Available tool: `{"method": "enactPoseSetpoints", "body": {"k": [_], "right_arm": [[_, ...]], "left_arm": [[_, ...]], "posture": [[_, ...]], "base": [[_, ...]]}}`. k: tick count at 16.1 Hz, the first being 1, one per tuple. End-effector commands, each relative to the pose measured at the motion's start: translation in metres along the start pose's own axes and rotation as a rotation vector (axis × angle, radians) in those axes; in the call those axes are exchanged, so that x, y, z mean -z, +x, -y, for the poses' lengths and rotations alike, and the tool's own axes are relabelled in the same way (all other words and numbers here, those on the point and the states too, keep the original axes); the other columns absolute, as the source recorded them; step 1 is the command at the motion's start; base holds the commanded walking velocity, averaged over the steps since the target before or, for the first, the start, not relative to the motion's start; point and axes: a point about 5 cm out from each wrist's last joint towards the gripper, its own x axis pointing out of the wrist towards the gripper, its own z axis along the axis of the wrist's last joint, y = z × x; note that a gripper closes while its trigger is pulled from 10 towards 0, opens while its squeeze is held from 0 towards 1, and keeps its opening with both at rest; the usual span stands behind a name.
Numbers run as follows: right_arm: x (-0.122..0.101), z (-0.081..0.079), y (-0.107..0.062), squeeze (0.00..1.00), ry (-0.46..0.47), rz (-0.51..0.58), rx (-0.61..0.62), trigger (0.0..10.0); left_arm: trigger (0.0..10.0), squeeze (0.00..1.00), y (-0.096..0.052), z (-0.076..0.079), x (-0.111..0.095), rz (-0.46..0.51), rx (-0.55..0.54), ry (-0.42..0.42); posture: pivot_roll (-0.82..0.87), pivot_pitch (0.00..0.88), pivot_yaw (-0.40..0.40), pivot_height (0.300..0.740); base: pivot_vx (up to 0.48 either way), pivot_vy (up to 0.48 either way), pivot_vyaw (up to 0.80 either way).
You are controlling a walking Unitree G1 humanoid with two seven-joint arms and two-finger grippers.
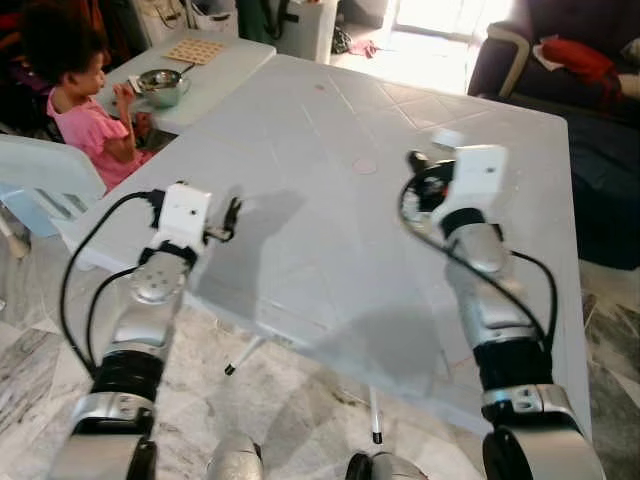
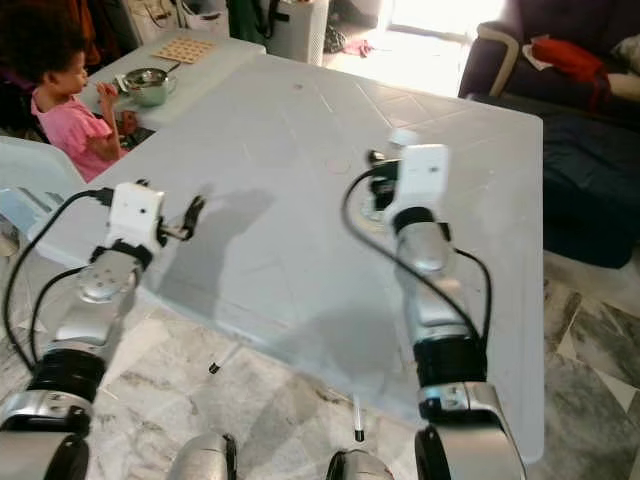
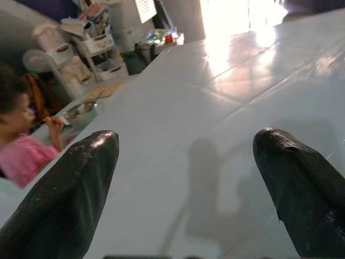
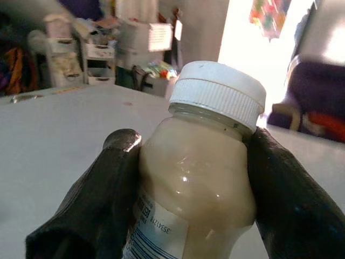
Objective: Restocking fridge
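Starting at the far left, a seated person in a pink top (image 1: 85, 125) sits beyond the left gripper (image 1: 232, 215), beside a small white side table (image 1: 225, 65) carrying a round steel bowl (image 1: 163, 86) and a tan square mat (image 1: 194, 50). That left gripper hovers over the near edge of the big pale-grey tiled tabletop (image 1: 330, 220), fingers spread wide, nothing between them. Moving right, the right gripper (image 4: 188, 183) is clamped around a small clear plastic bottle of cream-coloured liquid with a white screw cap (image 4: 199, 178), held above the tabletop. The wrist view shows the bottle's printed label and cap; from the head views the white camera housing hides nearly all of it. Beyond the right gripper sits a dark sofa (image 1: 545, 75) with a red cushion (image 1: 575, 58). The label print is only partly in view, but some digits can be read.
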Motion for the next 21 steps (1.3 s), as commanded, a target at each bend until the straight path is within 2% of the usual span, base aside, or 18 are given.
{"method": "enactPoseSetpoints", "body": {"k": [1,2,3,4,5,7,8,9,10,14,16,17,20,21], "right_arm": [[-0.012,-0.008,-0.003,0.0,-0.093,0.121,-0.058,10.0],[-0.007,-0.018,-0.008,0.0,-0.128,0.154,-0.119,10.0],[-0.003,-0.026,-0.011,0.0,-0.045,0.134,-0.177,10.0],[-0.003,-0.031,-0.012,0.0,-0.001,0.131,-0.224,10.0],[-0.008,-0.037,-0.012,0.0,0.002,0.159,-0.294,10.0],[-0.013,-0.035,-0.009,0.0,-0.009,0.185,-0.329,10.0],[-0.017,-0.032,-0.006,0.0,-0.002,0.206,-0.345,10.0],[-0.018,-0.032,-0.004,0.0,0.007,0.211,-0.354,10.0],[-0.024,-0.033,0.0,0.0,0.022,0.237,-0.402,10.0],[-0.034,-0.047,0.002,0.0,0.109,0.242,-0.558,10.0],[-0.035,-0.058,-0.003,0.0,0.188,0.214,-0.662,10.0],[-0.036,-0.062,-0.005,0.0,0.215,0.205,-0.704,10.0],[-0.035,-0.069,-0.009,0.0,0.265,0.175,-0.812,10.0],[-0.034,-0.069,-0.009,0.0,0.271,0.169,-0.82,10.0]], "left_arm": [[10.0,0.0,0.002,0.002,-0.003,-0.008,0.019,-0.038],[10.0,0.0,0.003,0.015,-0.003,-0.013,0.086,-0.108],[10.0,0.0,0.003,0.03,-0.006,-0.008,0.188,-0.178],[10.0,0.0,0.002,0.041,-0.009,-0.006,0.274,-0.23],[10.0,0.0,-0.001,0.052,-0.01,-0.039,0.406,-0.327],[10.0,0.0,-0.006,0.058,-0.012,-0.069,0.5,-0.43],[10.0,0.0,-0.008,0.059,-0.015,-0.082,0.538,-0.534],[10.0,0.0,-0.009,0.059,-0.017,-0.081,0.55,-0.566],[10.0,0.0,-0.013,0.063,-0.021,-0.078,0.603,-0.648],[10.0,0.0,-0.021,0.071,-0.025,-0.085,0.703,-0.764],[10.0,0.0,-0.026,0.079,-0.033,-0.068,0.769,-0.77],[10.0,0.0,-0.025,0.081,-0.033,-0.071,0.767,-0.757],[10.0,0.0,-0.021,0.083,-0.043,-0.044,0.787,-0.8],[10.0,0.0,-0.021,0.083,-0.044,-0.04,0.792,-0.789]], "posture": [[0.09,0.024,-0.025,0.74],[0.09,0.022,-0.023,0.74],[0.09,0.022,-0.023,0.74],[0.09,0.022,-0.022,0.74],[0.08,0.021,-0.019,0.74],[0.08,0.021,-0.017,0.74],[0.08,0.02,-0.016,0.74],[0.08,0.02,-0.016,0.74],[0.08,0.021,-0.016,0.74],[0.09,0.027,-0.023,0.74],[0.09,0.028,-0.024,0.74],[0.09,0.028,-0.024,0.74],[0.08,0.026,-0.028,0.74],[0.08,0.026,-0.03,0.74]], "base": [[0.0,0.0,0.0],[0.0,0.0,0.0],[0.0,0.0,0.0],[0.0,0.0,0.0],[0.0,0.0,0.0],[0.0,0.0,0.0],[0.0,0.0,0.0],[0.0,0.0,0.0],[0.0,0.0,0.0],[0.0,0.0,0.0],[0.0,0.0,0.0],[0.0,0.0,0.0],[0.0,0.0,0.0],[0.0,0.0,0.0]]}}
